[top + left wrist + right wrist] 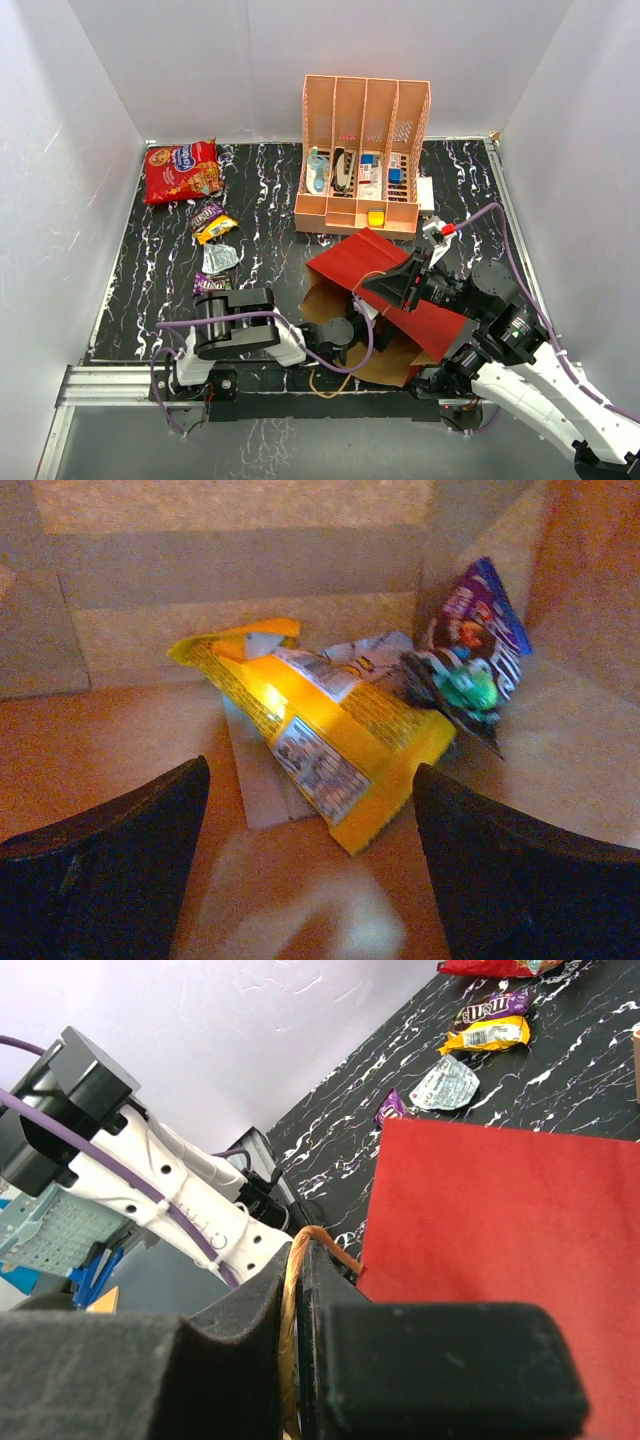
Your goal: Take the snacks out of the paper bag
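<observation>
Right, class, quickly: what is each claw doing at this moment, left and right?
Left claw: open, holding nothing, inside the paper bag.
Right claw: shut on the bag's twine handle.

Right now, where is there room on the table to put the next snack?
Bare tabletop lies between the row of small packets and the peach rack, and also left of the packets, below the red cookie bag. The near edge is crowded: the paper bag, left arm and right arm fill it.
</observation>
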